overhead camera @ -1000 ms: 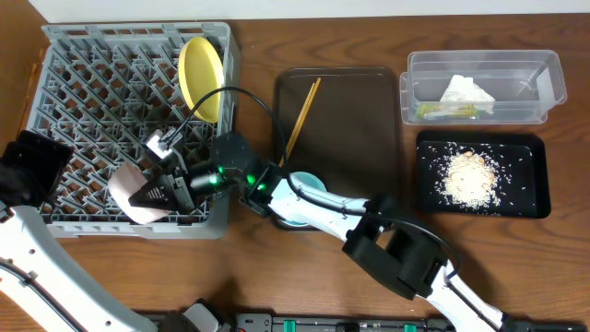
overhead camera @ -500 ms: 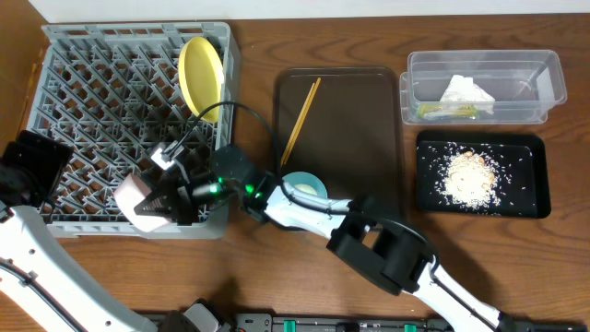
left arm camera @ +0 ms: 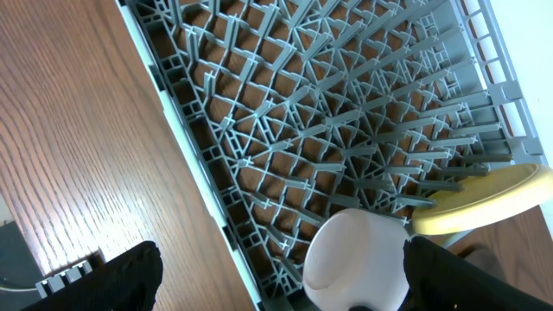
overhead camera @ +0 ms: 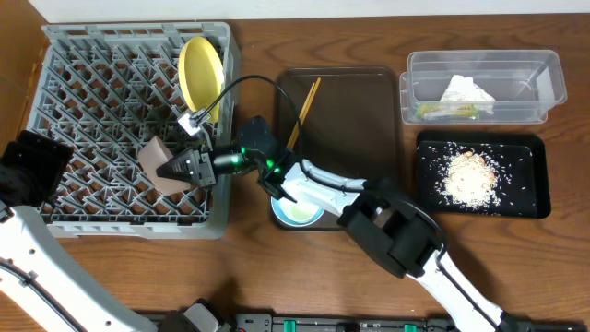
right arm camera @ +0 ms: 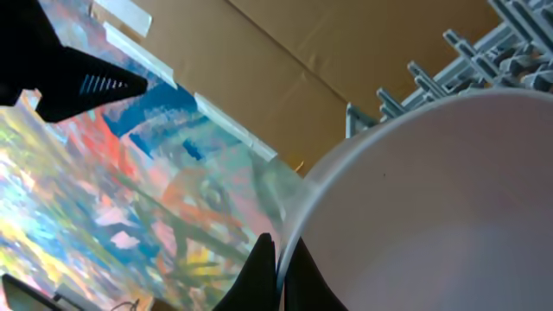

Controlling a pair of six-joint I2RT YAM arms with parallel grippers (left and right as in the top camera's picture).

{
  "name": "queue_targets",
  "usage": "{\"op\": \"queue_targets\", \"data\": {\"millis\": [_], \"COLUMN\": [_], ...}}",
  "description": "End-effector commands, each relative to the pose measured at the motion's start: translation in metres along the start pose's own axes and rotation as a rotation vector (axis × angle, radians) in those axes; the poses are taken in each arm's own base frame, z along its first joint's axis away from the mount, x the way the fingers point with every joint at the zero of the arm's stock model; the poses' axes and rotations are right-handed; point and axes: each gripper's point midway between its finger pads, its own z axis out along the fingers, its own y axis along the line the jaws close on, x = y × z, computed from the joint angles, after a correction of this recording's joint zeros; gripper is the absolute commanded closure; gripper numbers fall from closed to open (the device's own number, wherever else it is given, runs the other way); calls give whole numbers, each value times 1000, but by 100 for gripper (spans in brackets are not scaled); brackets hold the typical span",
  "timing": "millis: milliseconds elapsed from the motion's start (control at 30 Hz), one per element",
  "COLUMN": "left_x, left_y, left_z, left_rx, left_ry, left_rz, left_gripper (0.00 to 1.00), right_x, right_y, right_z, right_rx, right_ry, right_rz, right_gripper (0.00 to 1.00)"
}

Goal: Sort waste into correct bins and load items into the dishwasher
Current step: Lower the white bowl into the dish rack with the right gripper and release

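Observation:
My right gripper (overhead camera: 177, 170) is shut on the rim of the white bowl (overhead camera: 155, 164) and holds it tilted on its side over the front part of the grey dishwasher rack (overhead camera: 101, 101). In the right wrist view the fingertips (right arm camera: 278, 255) pinch the bowl's thin wall (right arm camera: 432, 216). The yellow plate (overhead camera: 201, 76) stands upright among the rack's back pegs. My left gripper (left arm camera: 281, 259) hangs open beside the rack's left edge, with the bowl (left arm camera: 354, 259) in sight beyond it. The light blue bowl (overhead camera: 300, 210) sits at the brown tray's front. The chopsticks (overhead camera: 301, 118) lie on that tray.
The dark brown serving tray (overhead camera: 355, 120) lies in the middle. A clear tub (overhead camera: 553, 88) at the back right holds white paper (overhead camera: 466, 91) and a green wrapper (overhead camera: 447, 112). The black tray (overhead camera: 530, 152) in front of it holds rice scraps (overhead camera: 468, 177). The right arm stretches across the tray's front.
The right gripper has carried the white bowl from the rack's front edge back and to the right, turning it onto its side. The light blue bowl is uncovered. The left arm has not moved.

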Motion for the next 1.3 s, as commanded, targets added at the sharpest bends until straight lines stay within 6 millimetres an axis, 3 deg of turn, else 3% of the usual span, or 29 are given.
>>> {"op": "queue_targets", "data": {"millis": [0, 167, 333, 433, 500, 567, 667, 833, 1033, 1100, 1267], "left_x": [-2, -2, -2, -2, -2, -2, -2, -2, -2, -2, -2], "left_y": [2, 2, 2, 2, 2, 2, 2, 2, 2, 2, 2], "left_z": [0, 0, 0, 0, 0, 0, 0, 0, 0, 0, 0], "left_rx": [-7, -7, -7, -7, -7, -7, -7, -7, -7, -7, -7], "left_ry": [-3, -3, -3, -3, -3, -3, -3, -3, -3, -3, -3], "left_rz": [-13, -13, -13, -13, -13, -13, -13, -13, -13, -13, -13], "left_gripper": [9, 9, 9, 9, 9, 9, 9, 9, 9, 9, 9], "right_x": [6, 16, 37, 40, 37, 31, 19, 10, -1, -15, -66], "right_y": [-8, -3, 21, 19, 7, -20, -37, -47, -60, -61, -48], "right_z": [0, 6, 26, 28, 22, 10, -6, -13, -26, -36, -72], "right_rx": [0, -19, -88, -79, -41, 51, 96, 135, 188, 199, 224], "right_ry": [13, 41, 83, 90, 87, 77, 58, 27, -5, -31, -111], "right_rz": [-1, -35, -75, -63, -51, 17, 38, 55, 71, 49, 4], "right_gripper": [99, 99, 99, 99, 99, 99, 97, 78, 71, 63, 55]}}
